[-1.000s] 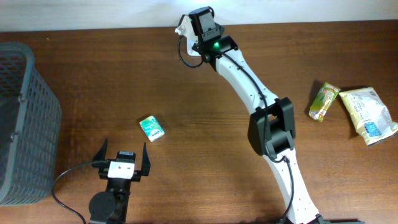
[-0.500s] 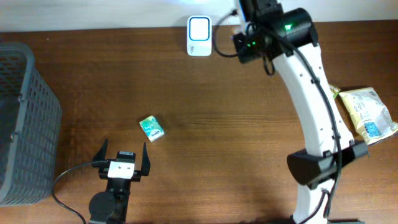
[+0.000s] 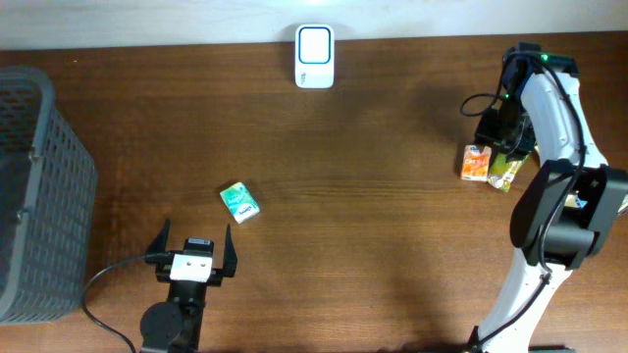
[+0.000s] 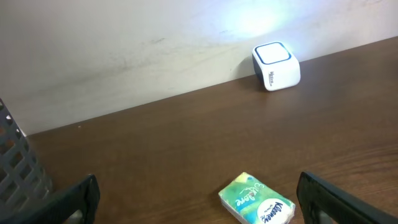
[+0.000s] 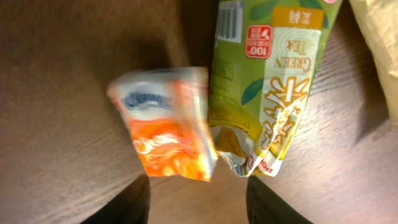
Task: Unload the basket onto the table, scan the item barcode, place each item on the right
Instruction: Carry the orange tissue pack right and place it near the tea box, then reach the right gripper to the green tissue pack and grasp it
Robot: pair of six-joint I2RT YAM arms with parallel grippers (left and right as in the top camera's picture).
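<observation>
The right gripper (image 5: 198, 186) is hanging with its two dark fingers (image 5: 134, 200) standing apart and clasping nothing, their tips poised just short of an orange packet (image 5: 165, 134) that is dropping to the brown table (image 3: 373, 196). The packet is well to the right of the white scanner (image 3: 314, 43) and somewhat nearer the arms' bases. Its edge is beside a green tea packet (image 5: 267, 81) that is lying on the side farther from the scanner with a barcode facing up. A beige pouch (image 5: 379, 43) is showing farther out again, partly hidden by the white right arm in the overhead view.

The left gripper (image 3: 196, 235) is idling with its fingers spread wide and empty, well above the table, well in front of the scanner and off to its left. A green tissue pack (image 3: 238, 202) is resting on the table just beyond those fingertips, between them and the scanner, without touching them. The scanner itself is standing against the pale wall at the table's far edge, its window facing up. A grey mesh basket (image 3: 39, 196) is sitting far to the scanner's left, at the table's edge.
</observation>
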